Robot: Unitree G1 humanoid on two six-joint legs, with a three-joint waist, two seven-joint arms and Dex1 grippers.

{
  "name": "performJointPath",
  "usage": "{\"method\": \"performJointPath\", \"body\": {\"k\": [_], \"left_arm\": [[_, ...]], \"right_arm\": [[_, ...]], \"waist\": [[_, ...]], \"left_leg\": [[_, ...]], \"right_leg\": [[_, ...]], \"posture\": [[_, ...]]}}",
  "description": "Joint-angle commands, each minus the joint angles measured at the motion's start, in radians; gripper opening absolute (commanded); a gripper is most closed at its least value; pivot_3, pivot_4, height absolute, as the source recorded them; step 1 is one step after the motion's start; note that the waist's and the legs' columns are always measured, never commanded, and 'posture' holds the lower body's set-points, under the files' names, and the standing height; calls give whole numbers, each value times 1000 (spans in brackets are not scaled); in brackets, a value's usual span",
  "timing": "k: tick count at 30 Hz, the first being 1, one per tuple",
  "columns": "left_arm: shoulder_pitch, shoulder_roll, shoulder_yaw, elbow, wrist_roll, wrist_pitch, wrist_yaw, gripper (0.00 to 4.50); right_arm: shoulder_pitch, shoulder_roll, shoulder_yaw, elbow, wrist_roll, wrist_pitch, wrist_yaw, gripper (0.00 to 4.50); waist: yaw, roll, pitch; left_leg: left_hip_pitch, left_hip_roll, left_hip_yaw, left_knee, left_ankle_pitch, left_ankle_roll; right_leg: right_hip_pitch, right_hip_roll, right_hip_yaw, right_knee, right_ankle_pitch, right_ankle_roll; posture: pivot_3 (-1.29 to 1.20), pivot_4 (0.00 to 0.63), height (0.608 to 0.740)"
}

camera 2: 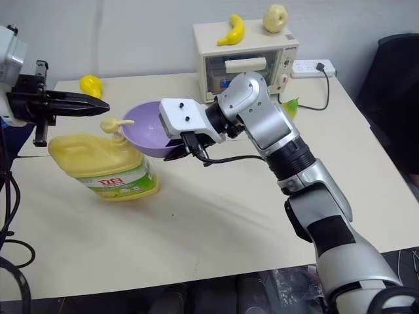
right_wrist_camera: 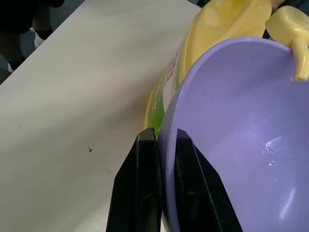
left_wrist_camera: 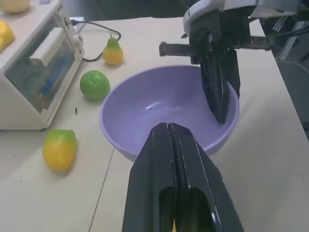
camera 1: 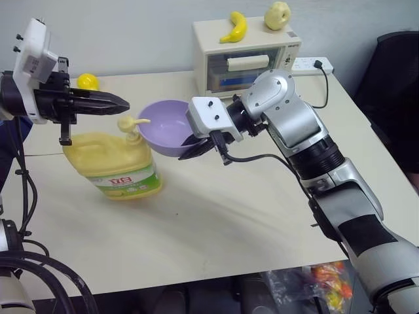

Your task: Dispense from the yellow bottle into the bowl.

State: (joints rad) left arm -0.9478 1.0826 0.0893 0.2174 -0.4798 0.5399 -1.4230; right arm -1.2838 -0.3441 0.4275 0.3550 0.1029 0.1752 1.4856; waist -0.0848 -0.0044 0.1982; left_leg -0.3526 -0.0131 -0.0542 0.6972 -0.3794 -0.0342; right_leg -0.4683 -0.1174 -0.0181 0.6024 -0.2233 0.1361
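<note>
The yellow bottle (camera 1: 111, 163) stands on the table at the left, its pale pump nozzle (camera 1: 133, 122) pointing right. Its spout reaches over the rim of the lavender bowl (camera 1: 167, 124). My right gripper (right_wrist_camera: 166, 137) is shut on the bowl's rim, one finger inside and one outside, and holds the bowl tilted against the bottle's side. Just above the pump head hovers my left gripper (camera 1: 112, 103), shut with nothing between its fingers and pointing toward the bowl. The bottle's green-and-white label (camera 2: 118, 183) faces me.
A small white oven (camera 1: 245, 59) stands at the back, with a banana (camera 1: 234, 27) and an apple (camera 1: 277, 14) on top. Behind the bowl lie a green fruit (left_wrist_camera: 94, 84), a pear (left_wrist_camera: 112, 50) and a yellow-green fruit (left_wrist_camera: 59, 149). A lemon (camera 1: 88, 81) sits at the far left.
</note>
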Motion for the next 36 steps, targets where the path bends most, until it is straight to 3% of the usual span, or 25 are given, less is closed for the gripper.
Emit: {"method": "performJointPath", "body": {"k": [1, 6, 25, 36], "left_arm": [[31, 40, 6, -22, 25, -18, -18, 24], [77, 45, -39, -20, 106, -96, -8, 24], [45, 5, -65, 4, 126, -107, 3, 24], [84, 29, -91, 3, 165, -118, -5, 24]], "right_arm": [[-30, 2, -35, -36, 15, -19, 5, 0], [-38, -2, -30, -14, 2, -44, 13, 0], [-1, 5, -5, 35, -58, -115, 21, 0], [0, 15, -12, 65, -70, -143, 23, 0]], "waist": [[0, 0, 0], [2, 0, 0], [3, 0, 0], [2, 0, 0]], "left_leg": [[0, 0, 0, 0, 0, 0], [0, 0, 0, 0, 0, 0], [1, 0, 1, 2, 0, 0], [1, 0, 1, 2, 0, 0]], "right_leg": [[0, 0, 0, 0, 0, 0], [-1, 0, 0, 1, 0, 0], [0, 0, 1, 4, 0, 0], [0, 0, 1, 4, 0, 0]], "posture": [[0, 150, 740], [0, 150, 740], [0, 150, 740], [0, 150, 740]]}}
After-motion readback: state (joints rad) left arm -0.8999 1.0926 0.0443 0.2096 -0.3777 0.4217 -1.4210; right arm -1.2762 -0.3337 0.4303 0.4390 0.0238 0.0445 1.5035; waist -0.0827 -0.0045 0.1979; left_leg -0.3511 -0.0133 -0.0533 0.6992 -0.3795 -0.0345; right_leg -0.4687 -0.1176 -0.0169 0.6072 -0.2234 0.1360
